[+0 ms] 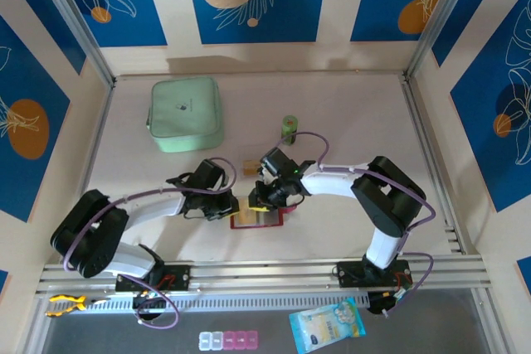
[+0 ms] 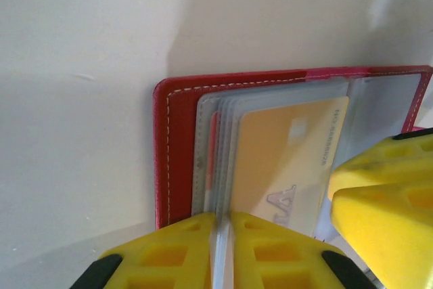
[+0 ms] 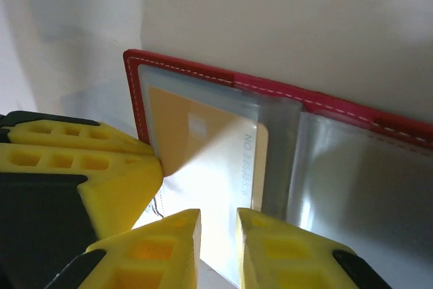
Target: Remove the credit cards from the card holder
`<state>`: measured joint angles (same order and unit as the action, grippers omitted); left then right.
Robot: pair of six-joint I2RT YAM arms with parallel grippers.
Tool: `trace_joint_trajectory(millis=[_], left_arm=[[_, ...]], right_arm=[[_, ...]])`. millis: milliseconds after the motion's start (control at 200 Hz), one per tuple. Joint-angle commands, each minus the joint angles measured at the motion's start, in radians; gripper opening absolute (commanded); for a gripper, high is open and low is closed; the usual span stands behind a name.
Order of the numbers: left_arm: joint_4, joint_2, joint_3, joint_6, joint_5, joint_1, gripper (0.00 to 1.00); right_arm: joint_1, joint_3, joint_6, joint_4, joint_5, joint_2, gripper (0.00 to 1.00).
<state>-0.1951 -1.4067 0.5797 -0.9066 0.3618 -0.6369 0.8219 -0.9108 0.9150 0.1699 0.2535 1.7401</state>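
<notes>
case [image 1: 185, 113], cup [image 1: 289, 128] behind card holder [image 1: 275, 220]; right probably clear

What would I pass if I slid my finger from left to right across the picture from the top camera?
yellow tool → mint-green zip case → red card holder → blue-and-white packet
</notes>
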Motion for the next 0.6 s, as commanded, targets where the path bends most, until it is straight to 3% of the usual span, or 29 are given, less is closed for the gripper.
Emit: trace_joint_trajectory(millis=[0,595], left_arm=[[-0.007,-0.017,-0.013,0.028,0.008,0.005,0.14],[0.006,-0.029,-0.026,0.019,-0.002,0.004,0.12]], right_arm=[[-0.006,0.018,0.002,0.035,-0.021,-0.038,0.22],[-0.003,0.026,-0.001,0.008,0.014,0.027,0.21]])
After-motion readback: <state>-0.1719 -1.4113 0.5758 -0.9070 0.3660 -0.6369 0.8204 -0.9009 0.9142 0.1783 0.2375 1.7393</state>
